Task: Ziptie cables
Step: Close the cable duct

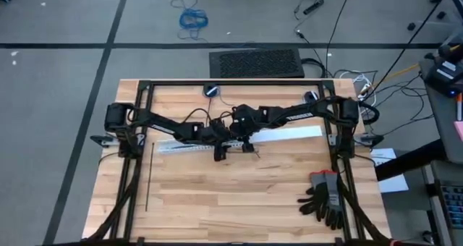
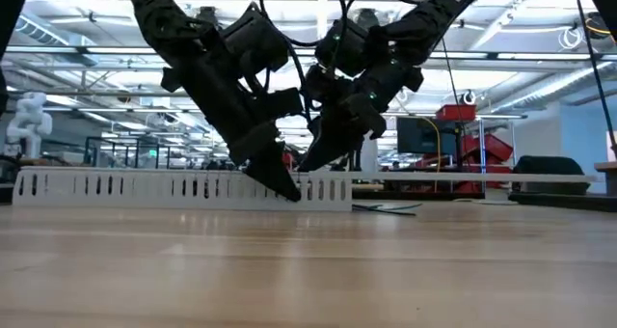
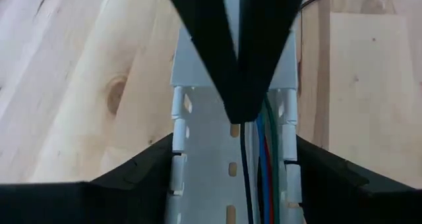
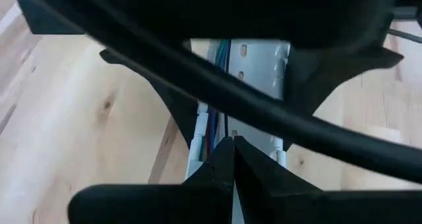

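A white slotted duct (image 1: pixel 189 147) lies across the table's middle. The cables (image 3: pixel 262 171), blue, red and green with a thin black strand, run inside it. My left gripper (image 3: pixel 234 145) is open, one finger outside each duct wall. My right gripper (image 4: pixel 232 142) is shut, and its tips (image 3: pixel 242 113) reach down into the duct at the cables. The two grippers meet over the duct's right end (image 2: pixel 294 185). One black ziptie (image 1: pixel 147 177) lies flat on the table at the near left, away from both grippers. My left gripper's fingers (image 3: pixel 142 174) stand close beside the duct's outer walls (image 3: pixel 177 151); I cannot tell whether they touch them. My right gripper comes down slanting from the table's right, its shut tips on the cables at the duct floor (image 3: pixel 245 128). The thin black strand starts right at the tips. I cannot tell whether it is pinched.
A flat white strip (image 1: pixel 289 134) lies to the right of the duct. A pair of black and grey gloves (image 1: pixel 325 199) lies at the near right. Black frame bars (image 1: pixel 231 82) border the table at the far edge and both sides. Bare wood (image 1: pixel 239 195) spreads in front of the duct.
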Robot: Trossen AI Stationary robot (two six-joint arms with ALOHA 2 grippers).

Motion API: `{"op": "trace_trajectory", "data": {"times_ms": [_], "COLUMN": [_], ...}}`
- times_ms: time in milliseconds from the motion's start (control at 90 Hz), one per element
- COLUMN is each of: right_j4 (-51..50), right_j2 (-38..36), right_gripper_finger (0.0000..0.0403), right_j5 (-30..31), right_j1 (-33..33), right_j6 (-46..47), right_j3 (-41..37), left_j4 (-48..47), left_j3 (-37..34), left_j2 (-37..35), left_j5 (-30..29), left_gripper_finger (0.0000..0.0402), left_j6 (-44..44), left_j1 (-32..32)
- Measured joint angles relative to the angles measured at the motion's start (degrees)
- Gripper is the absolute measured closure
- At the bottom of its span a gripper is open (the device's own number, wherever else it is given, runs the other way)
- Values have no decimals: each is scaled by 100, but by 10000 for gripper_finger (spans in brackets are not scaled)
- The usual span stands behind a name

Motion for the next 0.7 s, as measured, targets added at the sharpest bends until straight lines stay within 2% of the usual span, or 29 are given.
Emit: {"op": "trace_trajectory", "data": {"times_ms": [244,422,700], "right_j4": [-907,-1663,-1501], "right_j2": [-244,-270,-219], "right_gripper_finger": [402,402,402], "right_j5": [129,367,457], "right_j1": [67,54,50], "right_j6": [-337,-395,-373], "right_j3": [576,646,297], "left_j4": [5,1,40], "left_j3": [2,4,2], "left_j2": [3,3,5], "left_j5": [7,20,29], "left_gripper_finger": [147,147,147], "left_j6": [-4,8,32], "left_j1": [0,0,0]}}
